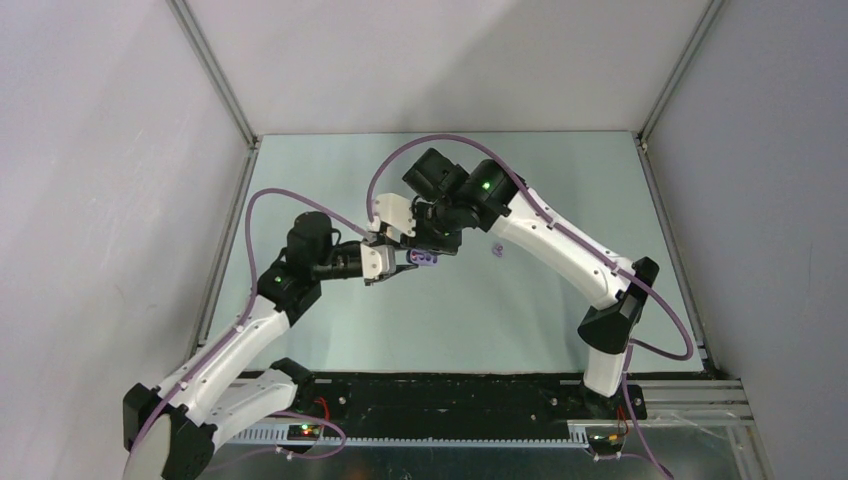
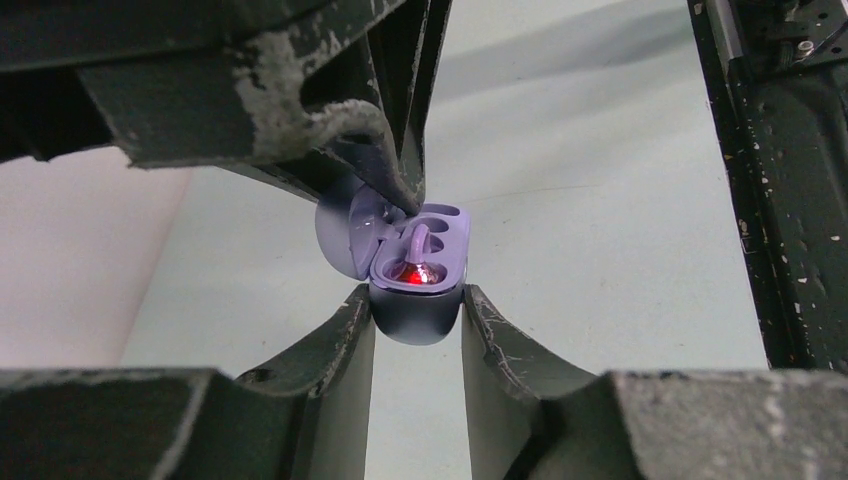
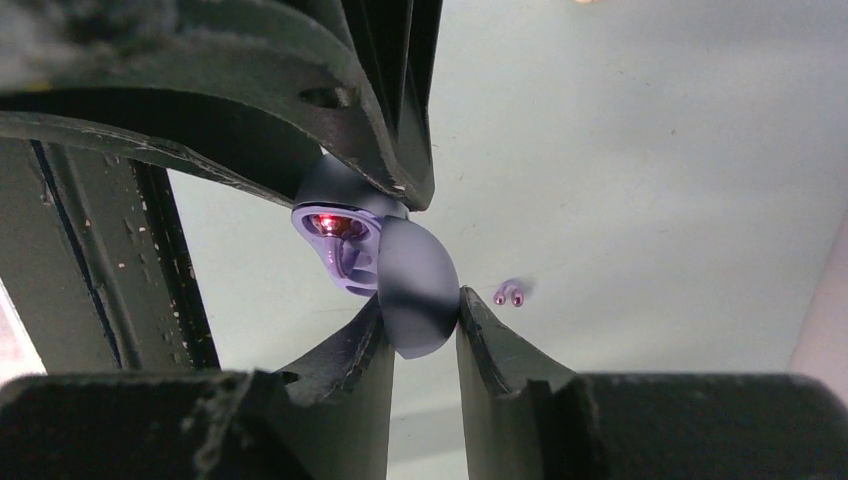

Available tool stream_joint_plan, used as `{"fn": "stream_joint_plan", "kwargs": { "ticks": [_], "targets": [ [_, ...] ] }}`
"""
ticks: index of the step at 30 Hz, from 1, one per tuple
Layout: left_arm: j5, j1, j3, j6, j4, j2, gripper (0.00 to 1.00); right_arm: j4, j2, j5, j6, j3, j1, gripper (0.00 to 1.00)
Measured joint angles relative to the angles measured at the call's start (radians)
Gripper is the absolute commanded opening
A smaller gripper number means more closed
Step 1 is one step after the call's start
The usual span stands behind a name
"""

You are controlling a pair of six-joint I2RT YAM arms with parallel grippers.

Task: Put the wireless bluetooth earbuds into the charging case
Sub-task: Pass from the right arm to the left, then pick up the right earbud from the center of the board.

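A purple charging case [image 1: 427, 259] hangs open above the middle of the table, held by both grippers. My left gripper [image 2: 415, 300] is shut on the case's base [image 2: 415, 318]. My right gripper [image 3: 420, 305] is shut on the case's lid [image 3: 415, 285]. One purple earbud [image 2: 418, 258] sits in a well of the base, with a red light glowing at it. The well beside it is bare. Another purple earbud [image 3: 510, 293] lies on the table right of the case; it also shows in the top view [image 1: 497, 250]. The cream-white earbuds are not clearly in view.
The pale green table [image 1: 330, 320] is walled at the back and both sides. A black rail [image 1: 440, 400] with the arm bases runs along the near edge. A tiny cream speck [image 3: 580, 2] shows at the top edge of the right wrist view.
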Motion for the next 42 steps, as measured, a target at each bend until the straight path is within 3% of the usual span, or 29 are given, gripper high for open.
{"fn": "stream_joint_plan", "kwargs": {
  "ticks": [3,6,8,12,16,22,27,30,33,42],
  "targets": [
    [-0.002,-0.001,-0.015,-0.006,0.029,-0.003,0.0,0.0,0.0,0.006,0.0,0.0,0.001,0.13],
    [0.006,-0.002,-0.042,-0.021,0.078,-0.006,0.0,-0.01,0.0,0.008,0.001,0.002,0.001,0.36],
    [0.017,-0.002,-0.05,-0.034,0.106,-0.006,0.0,-0.029,0.001,-0.001,0.0,0.016,-0.001,0.46],
    [0.035,0.0,-0.086,-0.068,0.168,-0.007,0.0,-0.057,-0.002,-0.112,-0.014,0.091,-0.034,0.64],
    [0.049,0.001,-0.144,-0.159,0.275,-0.003,0.0,-0.045,-0.072,-0.246,-0.025,0.106,-0.095,0.73],
    [0.05,0.025,-0.155,-0.418,0.535,0.096,0.0,0.132,-0.36,-0.363,0.024,-0.079,-0.243,0.69],
    [0.05,0.046,-0.113,-0.618,0.639,0.171,0.0,0.266,-0.541,-0.479,0.087,-0.387,-0.507,0.58],
    [0.06,0.078,-0.061,-0.726,0.693,0.201,0.0,0.264,-0.492,-0.518,0.039,-0.484,-0.596,0.5],
    [0.068,0.127,-0.014,-0.791,0.715,0.218,0.0,0.227,-0.346,-0.516,-0.081,-0.518,-0.63,0.39],
    [0.076,0.237,0.062,-0.872,0.652,0.226,0.0,0.183,0.027,-0.412,-0.333,-0.488,-0.636,0.33]
  ]
}}
